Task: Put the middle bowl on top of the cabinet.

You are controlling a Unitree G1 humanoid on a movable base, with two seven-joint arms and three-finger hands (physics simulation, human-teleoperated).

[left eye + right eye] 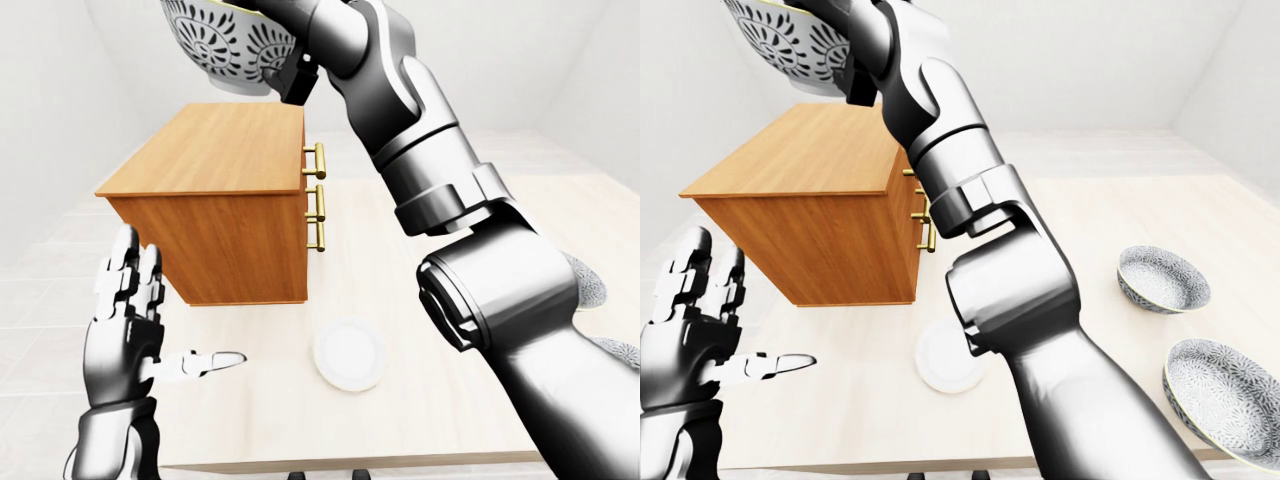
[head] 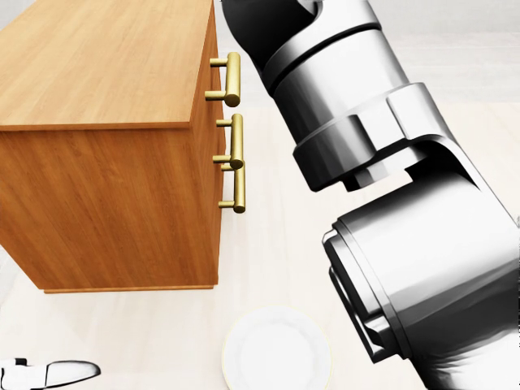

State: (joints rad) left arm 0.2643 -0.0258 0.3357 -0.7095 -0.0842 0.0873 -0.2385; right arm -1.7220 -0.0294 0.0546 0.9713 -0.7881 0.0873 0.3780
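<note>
A patterned grey-and-white bowl [image 1: 225,45] hangs high in the left-eye view's top left, above the wooden cabinet [image 1: 225,165]. My right hand [image 1: 290,72] is shut on its right rim, and most of the hand is cut off by the top edge. The right arm runs down to the lower right and fills much of the head view. My left hand [image 1: 130,310] stands open at the lower left, below and left of the cabinet, holding nothing. In the head view only one of its fingertips [image 2: 61,372] shows.
A white plate [image 2: 276,351] lies on the pale table below the cabinet's brass handles [image 2: 233,130]. Two more patterned bowls [image 1: 1163,278] [image 1: 1230,385] sit at the table's right. The table's near edge runs along the bottom of the eye views.
</note>
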